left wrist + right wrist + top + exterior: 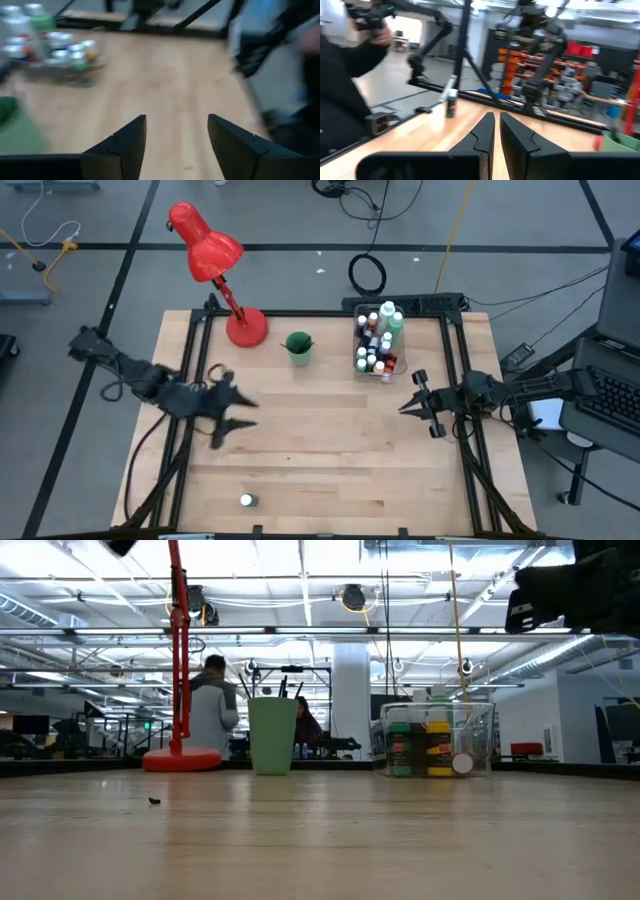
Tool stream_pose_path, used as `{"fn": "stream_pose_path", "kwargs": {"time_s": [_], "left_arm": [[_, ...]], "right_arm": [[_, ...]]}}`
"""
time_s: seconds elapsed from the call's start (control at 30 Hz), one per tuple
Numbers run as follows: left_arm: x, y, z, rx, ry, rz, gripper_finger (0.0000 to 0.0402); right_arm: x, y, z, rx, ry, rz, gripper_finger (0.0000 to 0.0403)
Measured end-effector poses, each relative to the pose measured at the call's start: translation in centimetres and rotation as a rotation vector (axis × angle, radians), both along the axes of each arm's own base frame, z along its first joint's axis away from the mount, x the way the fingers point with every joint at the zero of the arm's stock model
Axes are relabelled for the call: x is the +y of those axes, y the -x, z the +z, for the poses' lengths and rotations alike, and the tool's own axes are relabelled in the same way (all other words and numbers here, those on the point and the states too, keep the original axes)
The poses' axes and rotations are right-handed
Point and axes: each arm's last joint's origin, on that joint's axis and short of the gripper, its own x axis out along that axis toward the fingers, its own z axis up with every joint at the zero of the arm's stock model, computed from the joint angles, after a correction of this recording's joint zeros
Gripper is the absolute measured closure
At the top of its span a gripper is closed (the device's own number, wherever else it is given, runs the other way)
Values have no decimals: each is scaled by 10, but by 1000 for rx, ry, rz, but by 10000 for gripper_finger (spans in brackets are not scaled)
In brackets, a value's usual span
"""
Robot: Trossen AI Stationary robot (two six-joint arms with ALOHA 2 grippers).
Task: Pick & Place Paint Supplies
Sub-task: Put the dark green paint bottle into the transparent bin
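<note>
Several small white-capped paint bottles and two taller bottles stand in the clear plastic bin (378,340) at the table's far right, which also shows in the low view (437,740) and the left wrist view (55,55). One small white-capped bottle (247,500) stands alone near the table's near edge; it also shows in the right wrist view (451,102). Thin dark handles stick up out of the green cup (272,735). My left gripper (238,422) is open and empty over the table's left part. My right gripper (404,407) is shut and empty at the right, near the bin.
A red desk lamp (225,280) stands on its base (246,328) at the far left. The green cup (297,347) stands between the lamp and the bin. Bare wood lies between the two grippers. People show in the room beyond the table (212,705).
</note>
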Motion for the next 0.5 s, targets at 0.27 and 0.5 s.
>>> {"fn": "stream_pose_path", "kwargs": {"time_s": [0.27,0.5], "left_arm": [[-41,40,-72,-139,58,-39,251],[-74,56,-95,-157,-48,7,356]], "right_arm": [[-3,-4,1,-9,-15,-104,380],[-3,-5,1,-18,-15,-104,380]]}}
